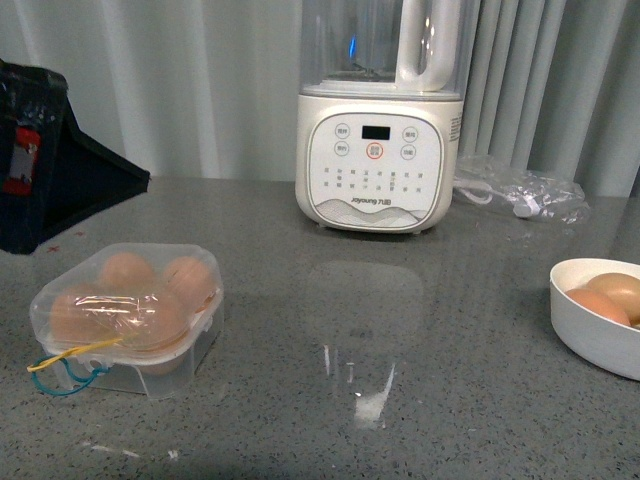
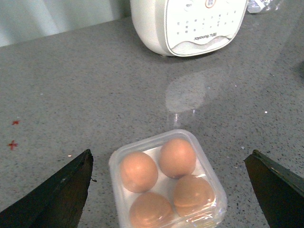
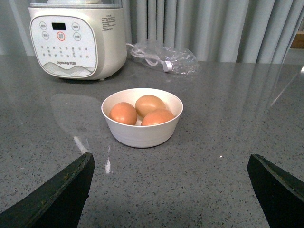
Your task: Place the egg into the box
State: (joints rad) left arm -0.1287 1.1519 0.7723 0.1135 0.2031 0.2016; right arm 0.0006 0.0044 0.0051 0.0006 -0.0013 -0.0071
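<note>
While both of my grippers hang over the counter with nothing in them, the work looks close to finished, as far as I can judge. My left gripper (image 2: 171,190) has its fingers spread wide, and the box (image 2: 167,183) lies directly below it, between the two dark fingertips and touching neither. I think it hovers there because it serves this side of the counter, where the box is. My right gripper (image 3: 168,190) is also spread wide and empty, and the white bowl (image 3: 142,133) stands ahead of it, well apart from the fingertips.

All four places in the box are filled with brown eggs, so I cannot tell which one is the egg (image 2: 177,157) of the task; I take the one farthest from my left wrist. It is smooth, orange-brown, with a soft shine on top, and it sits in the white tray. In the front view the clear lid (image 1: 125,290) seems to lie down over the eggs. Three more eggs (image 3: 142,111) rest in the bowl, close together. Beyond both stands a cream kitchen machine (image 1: 378,150).
</note>
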